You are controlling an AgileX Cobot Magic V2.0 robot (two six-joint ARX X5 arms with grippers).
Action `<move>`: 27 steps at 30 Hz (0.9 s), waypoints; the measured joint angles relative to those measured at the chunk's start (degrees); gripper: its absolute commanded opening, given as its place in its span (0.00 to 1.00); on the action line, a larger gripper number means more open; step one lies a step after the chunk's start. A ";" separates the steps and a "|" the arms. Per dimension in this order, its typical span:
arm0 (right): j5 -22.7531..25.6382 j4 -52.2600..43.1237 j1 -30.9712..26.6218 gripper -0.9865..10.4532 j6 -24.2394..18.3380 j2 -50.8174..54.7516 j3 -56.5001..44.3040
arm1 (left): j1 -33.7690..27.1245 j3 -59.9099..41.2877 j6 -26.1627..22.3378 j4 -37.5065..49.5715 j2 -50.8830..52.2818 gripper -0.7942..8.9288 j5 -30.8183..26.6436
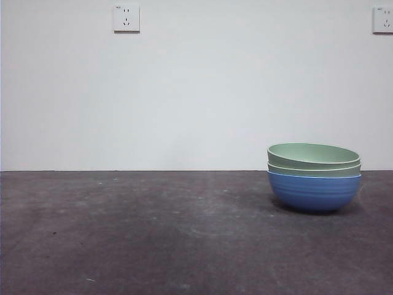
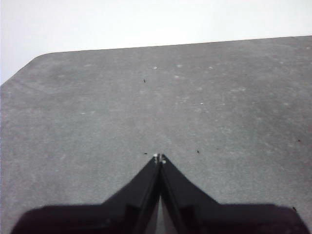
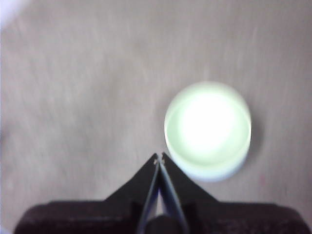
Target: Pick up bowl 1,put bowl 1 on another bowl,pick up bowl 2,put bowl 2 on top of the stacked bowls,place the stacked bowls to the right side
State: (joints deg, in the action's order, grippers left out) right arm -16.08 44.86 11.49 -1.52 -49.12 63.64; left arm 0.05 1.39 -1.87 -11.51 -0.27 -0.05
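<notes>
Grey table (image 1: pixel 123 233): the stacked bowls (image 1: pixel 314 177) rest at right, task apparently complete; left pincer (image 2: pixel 159 158) and right pincer (image 3: pixel 159 157) both pressed together, empty.

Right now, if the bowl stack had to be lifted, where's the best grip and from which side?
Likely the rim, from above. The stack sits upright on the table, blue bowl under two green ones, walls curving out with no handle. One jaw inside the top bowl, one outside, should pinch the nested rims. The right gripper, shut, is above it; the left gripper is over bare table.
</notes>
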 measured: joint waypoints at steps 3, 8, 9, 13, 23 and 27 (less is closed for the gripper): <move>-0.44 -7.69 -3.23 0.09 -0.04 7.02 -6.54 | 0.00 0.00 0.00 0.00 0.00 0.08 0.00; -0.02 -21.33 -8.46 0.09 -0.04 18.67 -22.10 | 0.00 0.00 0.00 0.00 0.00 0.08 0.00; 0.00 -24.20 -8.76 0.09 -0.04 20.92 -25.49 | 0.00 0.00 0.00 0.00 0.00 0.08 0.00; -0.04 -31.56 -9.16 0.09 -0.07 29.11 -37.92 | 0.00 0.00 0.00 0.00 0.00 0.08 0.00; 0.02 -33.42 -9.18 0.09 0.66 43.25 -56.96 | 0.00 0.00 0.00 0.00 0.00 0.08 0.00; 0.02 -33.40 -9.16 0.09 2.12 46.25 -60.35 | 0.00 0.00 0.00 0.00 0.00 0.08 0.00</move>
State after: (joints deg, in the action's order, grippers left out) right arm -16.05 11.46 2.33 0.60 -2.87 3.29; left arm 0.05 1.39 -1.87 -11.51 -0.27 -0.05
